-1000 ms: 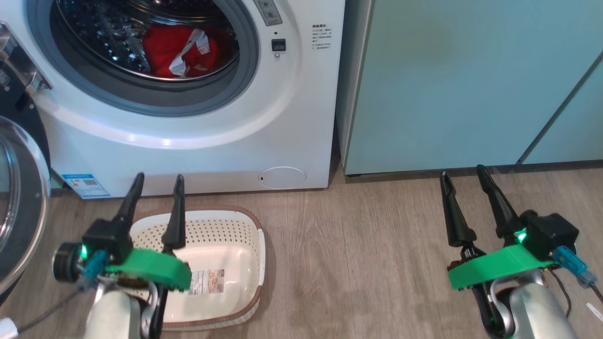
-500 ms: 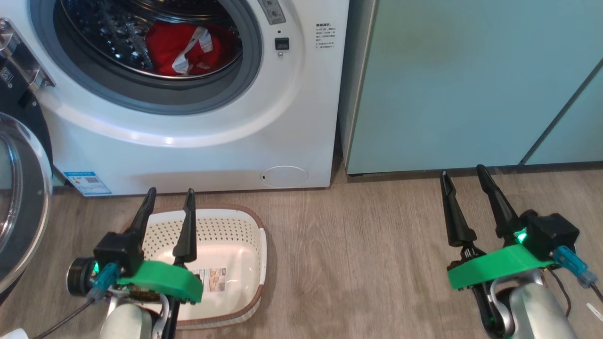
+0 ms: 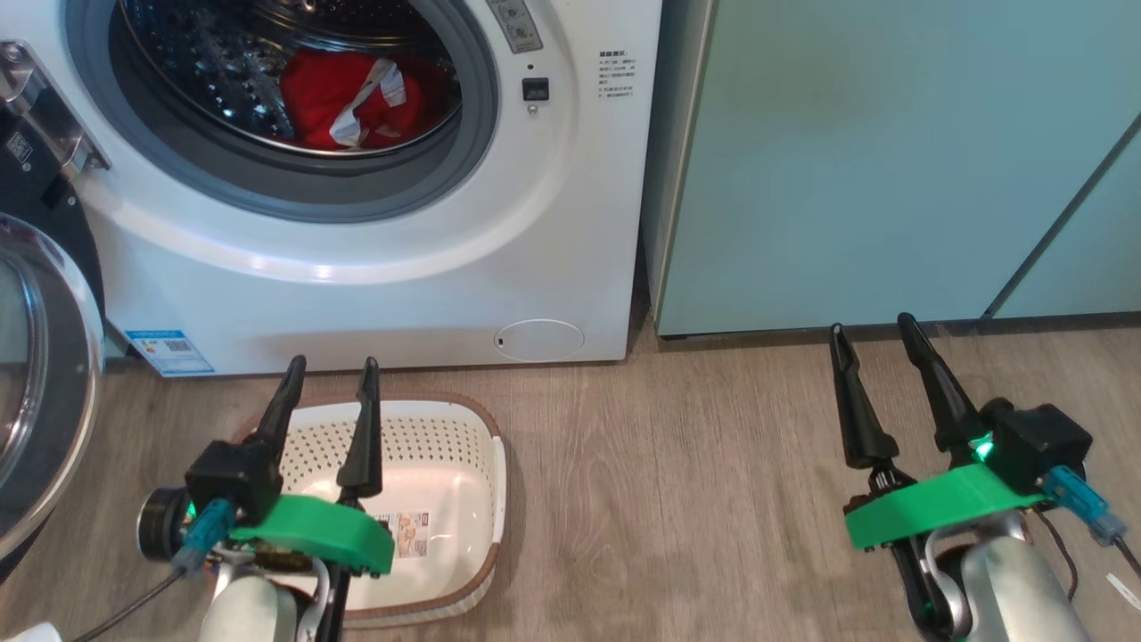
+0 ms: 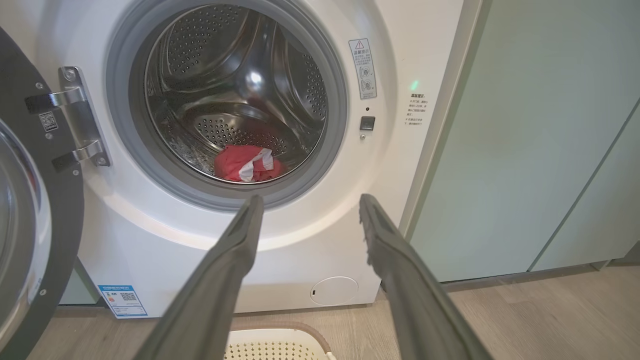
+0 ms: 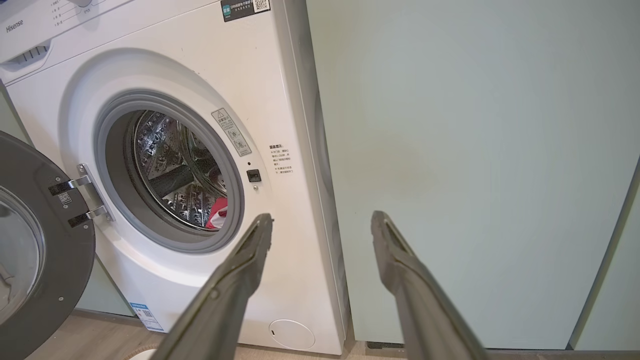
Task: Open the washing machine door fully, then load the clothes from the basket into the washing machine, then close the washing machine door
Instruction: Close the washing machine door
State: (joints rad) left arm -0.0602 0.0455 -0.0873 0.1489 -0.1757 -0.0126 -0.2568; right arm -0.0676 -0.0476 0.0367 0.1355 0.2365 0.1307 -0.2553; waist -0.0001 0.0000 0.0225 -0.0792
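Note:
The white washing machine (image 3: pixel 428 267) stands open, its door (image 3: pixel 40 374) swung out to the left. Red and white clothes (image 3: pixel 352 98) lie on the drum floor, also seen in the left wrist view as clothes (image 4: pixel 245 164) and in the right wrist view as clothes (image 5: pixel 218 212). The cream basket (image 3: pixel 446 499) sits on the floor in front of the machine with nothing in it but its paper label. My left gripper (image 3: pixel 332 374) hangs open above the basket's back rim, holding nothing. Off to the right, my right gripper (image 3: pixel 872 327) is open over the floor before the cabinets.
Pale teal cabinets (image 3: pixel 891 160) stand right of the machine. Wood-look floor (image 3: pixel 669 499) stretches between the basket and my right arm. The door's hinge bracket (image 4: pixel 80 120) sits at the drum opening's left edge.
My left gripper has drawn back and a little to the right over the basket. The camera shifted slightly, so the machine sits a little lower in the picture. The right arm has stayed put.

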